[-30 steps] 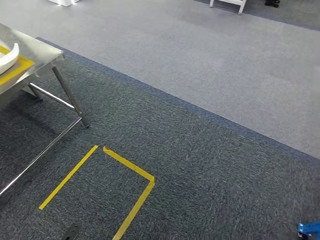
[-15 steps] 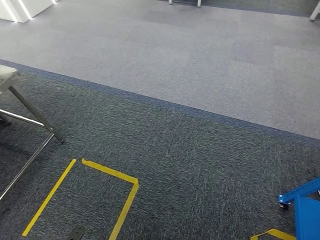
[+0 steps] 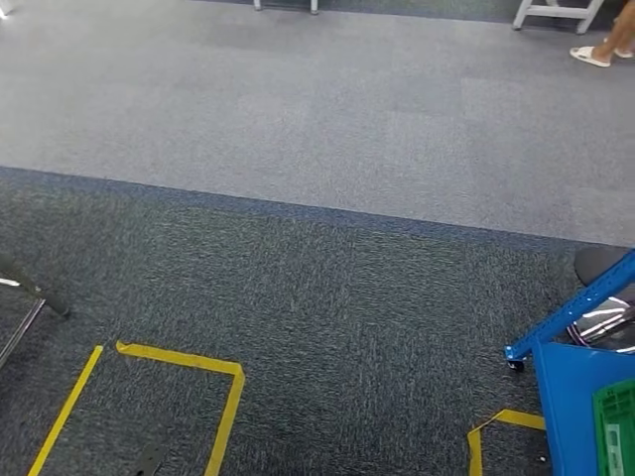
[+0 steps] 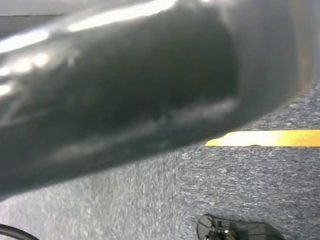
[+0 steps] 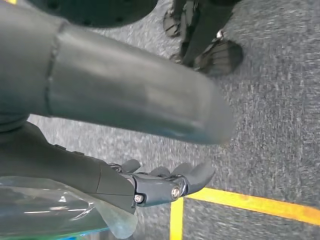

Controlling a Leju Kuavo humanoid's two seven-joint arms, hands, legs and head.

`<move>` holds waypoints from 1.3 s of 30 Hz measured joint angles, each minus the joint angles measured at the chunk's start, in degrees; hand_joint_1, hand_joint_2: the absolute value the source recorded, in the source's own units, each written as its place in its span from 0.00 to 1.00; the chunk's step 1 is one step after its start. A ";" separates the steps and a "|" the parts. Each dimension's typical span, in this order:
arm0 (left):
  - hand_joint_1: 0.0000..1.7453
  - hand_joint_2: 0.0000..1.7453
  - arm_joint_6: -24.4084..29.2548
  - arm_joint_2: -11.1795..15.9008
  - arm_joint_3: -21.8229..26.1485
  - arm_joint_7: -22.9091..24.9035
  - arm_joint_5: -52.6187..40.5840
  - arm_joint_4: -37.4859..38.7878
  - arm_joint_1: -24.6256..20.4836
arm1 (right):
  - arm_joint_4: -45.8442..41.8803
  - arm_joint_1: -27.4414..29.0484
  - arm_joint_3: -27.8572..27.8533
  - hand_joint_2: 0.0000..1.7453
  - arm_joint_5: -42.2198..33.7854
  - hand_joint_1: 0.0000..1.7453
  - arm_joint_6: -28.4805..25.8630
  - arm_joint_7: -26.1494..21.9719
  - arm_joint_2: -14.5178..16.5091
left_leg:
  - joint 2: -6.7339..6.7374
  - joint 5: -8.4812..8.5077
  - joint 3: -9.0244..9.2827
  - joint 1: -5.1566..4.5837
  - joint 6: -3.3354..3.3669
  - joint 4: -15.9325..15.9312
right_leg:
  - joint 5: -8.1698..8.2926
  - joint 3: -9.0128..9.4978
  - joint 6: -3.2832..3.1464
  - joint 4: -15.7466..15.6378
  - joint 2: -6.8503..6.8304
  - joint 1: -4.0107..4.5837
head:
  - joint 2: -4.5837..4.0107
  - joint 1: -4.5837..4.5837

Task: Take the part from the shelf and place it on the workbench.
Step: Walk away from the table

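The blue shelf (image 3: pixel 575 389) stands at the lower right of the head view, with a slanted blue beam (image 3: pixel 569 311) and a green crate (image 3: pixel 615 424) inside it. At the left edge one metal leg of the workbench (image 3: pixel 34 296) stands on the dark carpet. My right hand (image 5: pixel 166 184) hangs over the carpet in the right wrist view, dark fingers (image 5: pixel 188 177) stretched out and holding nothing. A blurred dark shape (image 4: pixel 120 85) spreads across the left wrist view, and I cannot tell how the left hand's fingers lie.
Yellow tape marks a square (image 3: pixel 224 395) on the dark carpet near me, and another corner of tape (image 3: pixel 486 428) lies beside the shelf. Lighter grey carpet stretches beyond. A person's sandalled foot (image 3: pixel 595 55) is far off at the upper right. A dark round object (image 3: pixel 599 264) stands behind the shelf.
The whole view has swung to the right: the workbench with a white curved piece slid out at the left, and the blue shelf came in at the lower right.
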 joint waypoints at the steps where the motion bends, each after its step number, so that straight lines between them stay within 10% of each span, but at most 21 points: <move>1: 0.00 0.00 0.00 0.01 0.00 0.01 0.00 0.01 0.09 | 0.00 -0.12 0.01 0.00 0.02 0.00 0.03 0.03 0.01 | 0.99 -0.06 -0.01 -0.06 0.01 0.01 | -1.32 -1.74 0.30 3.47 -0.78 -0.22 | 0.00 0.00; 3: 0.00 0.00 -0.01 -0.02 0.00 0.02 0.00 0.02 0.13 | 0.00 -0.04 0.01 0.00 0.03 0.00 0.06 0.18 -0.01 | 2.74 -0.24 0.08 -0.06 -0.12 0.06 | -0.93 -2.36 0.81 5.02 -1.45 -0.69 | -0.01 0.02; 6: 0.00 0.00 -0.06 -0.09 0.00 0.02 0.03 0.02 -0.01 | -0.01 -0.06 0.00 0.00 0.07 0.00 0.09 0.45 -0.03 | 4.79 -0.84 0.40 -0.05 -0.96 0.46 | 3.94 3.86 1.06 -5.83 -4.23 -0.97 | -0.01 0.06; 8: 0.00 0.00 -0.08 -0.01 0.00 0.02 0.06 0.02 -0.09 | -0.02 -0.33 0.00 0.00 0.14 0.00 -0.07 0.51 -0.02 | 5.88 -1.29 0.57 -0.26 -1.74 0.81 | 4.91 6.40 0.31 -10.18 -5.56 -0.73 | 0.00 -0.08; 11: 0.00 0.00 -0.06 -0.09 -0.01 0.02 0.07 0.02 -0.38 | 0.00 -0.13 0.00 0.00 0.23 0.00 -0.59 0.48 -0.02 | 6.74 -1.71 1.02 -0.10 -2.63 0.91 | 4.87 6.35 -1.16 -10.36 -3.94 -0.49 | 0.00 -0.30; 16: 0.00 0.00 0.05 -0.12 0.00 0.02 0.08 0.07 -0.02 | -0.02 -0.32 -0.04 0.00 0.30 0.00 -0.99 0.34 -0.06 | 0.80 -9.10 -4.89 0.22 -2.93 14.63 | 5.24 6.39 -2.57 -10.57 -0.45 -0.32 | 0.00 -0.69; 18: 0.00 0.00 0.07 -0.14 0.00 0.02 0.07 0.11 0.17 | -0.01 -0.29 -0.03 0.00 0.31 0.00 -0.97 0.34 -0.06 | 0.47 -8.89 -6.88 0.09 -2.55 17.81 | 5.22 6.47 -2.69 -10.51 1.31 -0.01 | 0.00 -0.67; 22: 0.00 0.00 0.08 -0.10 -0.01 0.08 0.06 0.17 0.15 | -0.01 -0.38 -0.04 0.00 0.34 0.00 -1.07 0.42 -0.06 | -3.46 -1.22 -2.69 -0.04 -1.33 5.70 | 5.19 6.48 -2.55 -10.21 4.70 0.24 | 0.00 -0.63; 24: 0.00 0.00 0.11 -0.06 -0.02 0.17 0.04 0.22 0.13 | -0.01 -0.50 -0.04 0.00 0.37 0.00 -1.11 0.61 -0.06 | -5.14 -0.81 -1.56 -0.09 -1.15 2.60 | 5.36 5.85 -2.02 -10.01 6.15 0.04 | 0.00 -0.64; 26: 0.00 0.00 0.22 -0.10 -0.02 0.22 0.02 0.23 0.01 | 0.00 -0.20 -0.03 0.00 0.40 0.00 -1.20 0.91 -0.07 | -3.93 -0.73 -1.32 -0.15 -0.93 1.89 | 5.57 5.13 -1.27 -9.97 7.20 -0.31 | 0.00 -0.64; 30: 0.00 0.00 0.47 -0.21 -0.01 0.22 -0.02 0.24 0.02 | 0.00 -0.06 -0.03 0.00 0.50 0.00 -1.50 1.28 -0.10 | -0.59 -0.18 -0.78 -0.19 -0.02 0.63 | 0.99 0.73 -0.44 -1.92 0.58 -0.02 | 0.00 -0.10; 33: 0.00 0.00 0.55 -0.17 -0.01 0.22 -0.02 0.26 0.19 | 0.00 -0.18 -0.01 0.00 0.52 0.00 -1.51 1.30 -0.10 | 2.30 -0.32 -0.77 -0.33 0.01 0.69 | -1.29 -2.81 0.12 5.43 -1.28 -0.40 | 0.00 -0.04; 39: 0.00 0.00 0.62 -0.11 -0.01 0.23 -0.02 0.26 -0.02 | -0.02 -0.43 0.00 0.00 0.57 0.00 -1.54 1.33 -0.13 | 6.19 -1.20 0.02 -0.67 -1.50 1.11 | 4.46 6.27 -0.64 -10.12 -6.34 -0.31 | 0.00 -0.19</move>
